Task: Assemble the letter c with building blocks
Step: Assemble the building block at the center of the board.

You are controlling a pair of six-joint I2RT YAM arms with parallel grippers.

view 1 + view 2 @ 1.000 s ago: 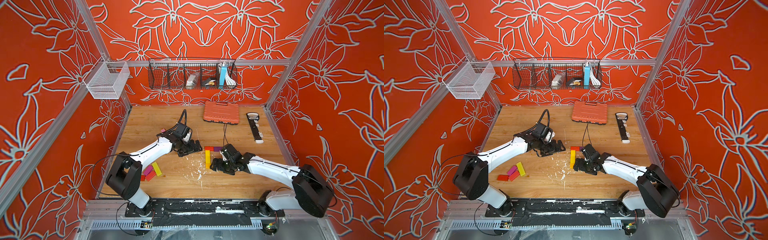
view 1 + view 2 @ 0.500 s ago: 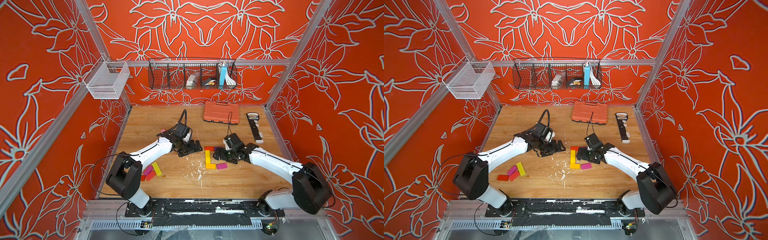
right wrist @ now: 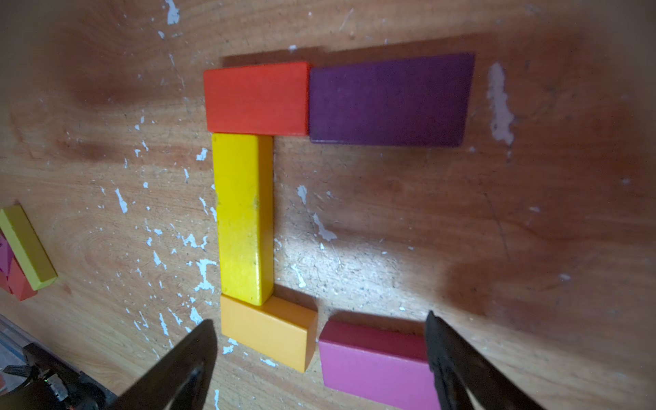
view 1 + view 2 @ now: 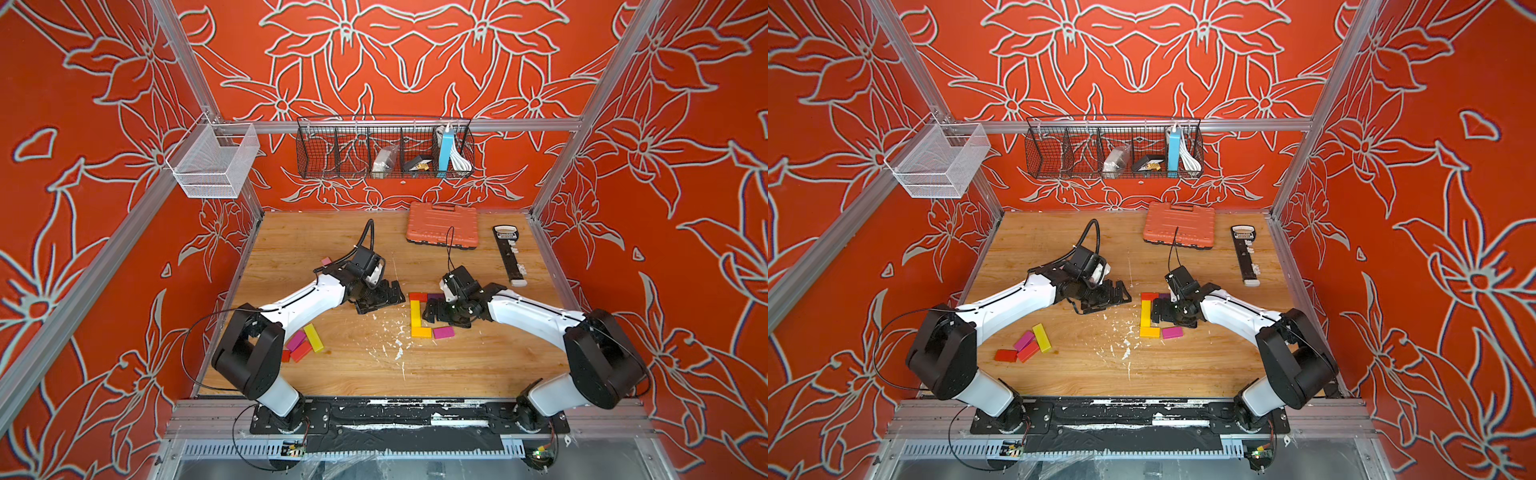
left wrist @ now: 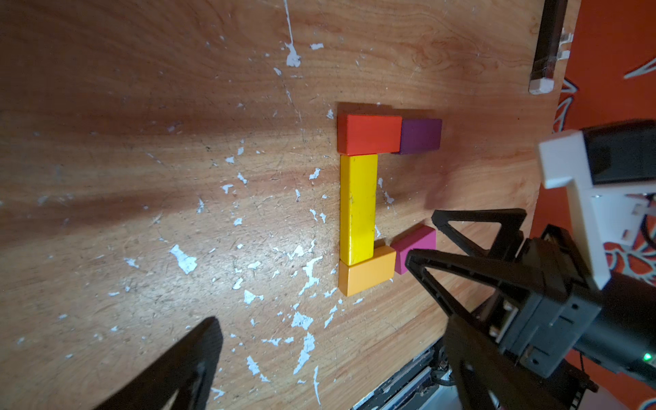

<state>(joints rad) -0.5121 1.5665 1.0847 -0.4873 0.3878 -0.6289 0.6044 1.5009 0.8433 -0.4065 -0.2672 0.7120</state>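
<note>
Building blocks form a C in mid-table: a red block (image 4: pixel 417 297) and a purple block (image 4: pixel 435 296) along the far side, a yellow bar (image 4: pixel 415 313) as the spine, and an orange block (image 4: pixel 421 332) with a pink block (image 4: pixel 443 332) along the near side. A narrow gap separates the pink block (image 3: pixel 372 358) from the orange block (image 3: pixel 269 330). My right gripper (image 4: pixel 438 311) (image 3: pixel 319 319) hovers open over the C's inside, its fingers spread wide, holding nothing. My left gripper (image 4: pixel 380 297) (image 5: pixel 331 319) hangs open left of the C, empty.
Spare blocks lie at the near left: a yellow bar (image 4: pixel 313 337), a magenta block (image 4: pixel 296 340) and an orange-red block (image 4: pixel 302 351). At the back stand an orange tool case (image 4: pixel 441 225) and a black strip tool (image 4: pixel 510 254). White flecks cover the wood.
The pink block, covered by the right gripper a second ago, now lies free beside the orange block. The right gripper pulled back off it toward the C's middle. The left arm has not moved.
</note>
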